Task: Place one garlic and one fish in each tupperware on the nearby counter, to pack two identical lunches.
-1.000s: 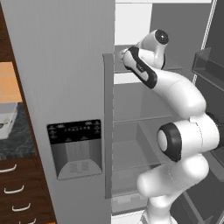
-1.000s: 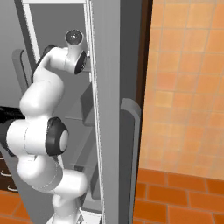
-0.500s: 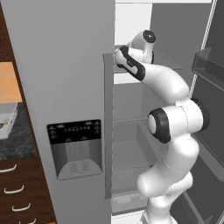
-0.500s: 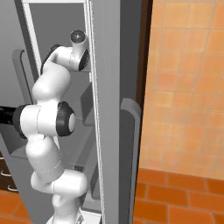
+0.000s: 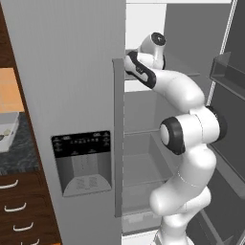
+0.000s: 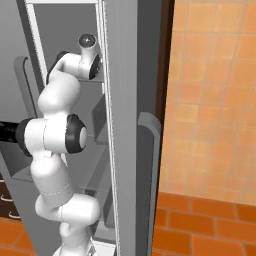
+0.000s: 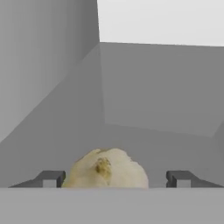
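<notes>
Reaching further into the open fridge (image 5: 143, 158) than a second ago, the arm is now bending less sharply at the elbow. Garlic (image 7: 105, 170) is lying on a grey shelf (image 7: 153, 144) between the two fingertips (image 7: 50, 178) of the hand (image 7: 114, 179) (a visible gap on each side), so the hand is standing wide and gripping nothing. Its wrist is pointing behind the closed left door (image 5: 67, 95), beside the worktop (image 5: 14, 153).

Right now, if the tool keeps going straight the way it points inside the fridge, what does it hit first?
Most likely the garlic, lying between the tool's spread fingertips. Past it comes the fridge's grey back wall; how near the garlic is cannot be judged.
</notes>
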Robot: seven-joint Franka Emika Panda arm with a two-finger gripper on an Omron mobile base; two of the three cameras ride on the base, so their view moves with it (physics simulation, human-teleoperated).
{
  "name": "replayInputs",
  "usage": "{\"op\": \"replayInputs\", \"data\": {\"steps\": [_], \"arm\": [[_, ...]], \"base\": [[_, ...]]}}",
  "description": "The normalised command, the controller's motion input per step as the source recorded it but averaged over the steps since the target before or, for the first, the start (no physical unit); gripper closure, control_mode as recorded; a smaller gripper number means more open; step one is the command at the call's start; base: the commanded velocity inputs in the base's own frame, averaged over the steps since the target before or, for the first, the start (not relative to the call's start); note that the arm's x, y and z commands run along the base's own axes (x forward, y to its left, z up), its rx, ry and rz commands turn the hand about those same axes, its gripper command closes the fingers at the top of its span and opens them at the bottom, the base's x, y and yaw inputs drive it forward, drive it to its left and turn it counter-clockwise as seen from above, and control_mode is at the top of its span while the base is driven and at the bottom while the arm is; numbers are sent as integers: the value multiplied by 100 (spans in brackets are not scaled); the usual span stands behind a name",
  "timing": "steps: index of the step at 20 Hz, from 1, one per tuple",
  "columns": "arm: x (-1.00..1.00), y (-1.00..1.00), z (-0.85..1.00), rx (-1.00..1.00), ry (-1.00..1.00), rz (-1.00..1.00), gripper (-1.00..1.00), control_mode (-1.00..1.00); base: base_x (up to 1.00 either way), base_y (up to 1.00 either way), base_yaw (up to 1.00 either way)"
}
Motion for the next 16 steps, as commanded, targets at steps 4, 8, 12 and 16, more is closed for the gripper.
{"op": "replayInputs", "data": {"steps": [4, 8, 12, 16], "arm": [[3, 0, -5, 0, -2, 0, 100, -100], [-47, -3, 0, 1, -8, 0, 100, -100], [-100, -1, 2, 1, -49, 2, 100, -100], [-100, 0, 29, 0, -42, 0, 100, -100]], "base": [[0, 0, 0], [0, 0, 0], [0, 0, 0], [0, 0, 0]]}}
